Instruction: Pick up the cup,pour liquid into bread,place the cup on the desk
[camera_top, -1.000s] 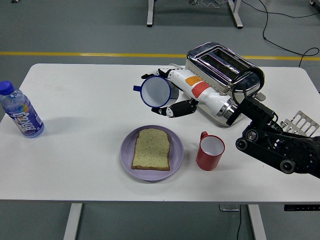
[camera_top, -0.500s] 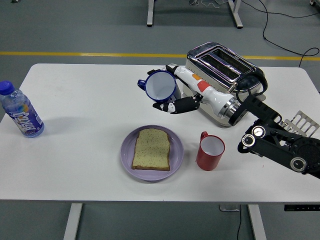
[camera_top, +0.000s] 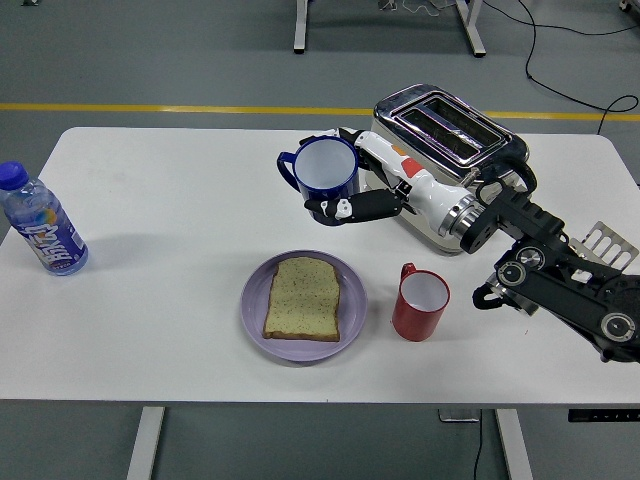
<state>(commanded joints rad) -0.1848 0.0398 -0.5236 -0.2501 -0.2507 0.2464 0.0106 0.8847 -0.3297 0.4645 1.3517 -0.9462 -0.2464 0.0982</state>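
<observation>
The right hand (camera_top: 345, 190) reaches in from the right side over the white bench (camera_top: 160, 200) and holds a blue cup (camera_top: 325, 168) with a white inside, raised above the surface. Its black fingers (camera_top: 365, 208) are wrapped around the lower part of the cup's wall, one set curling under the front and another showing behind the rim. The cup stands nearly upright with its mouth facing up, and its handle points left. It hangs above the bare bench beyond the purple plate (camera_top: 255, 305), just left of the chrome toaster (camera_top: 445, 130) that stands at the back, right of centre. A slice of bread (camera_top: 303, 298) lies flat on the plate, near the front edge at the middle of the bench, well below and apart from the held cup. A red mug (camera_top: 420, 305) stands upright just right of the plate, its handle turned to the far left side. A plastic water bottle (camera_top: 42, 225) with a blue cap stands upright at the left end of the bench, well apart from everything else. The left arm does not show.
</observation>
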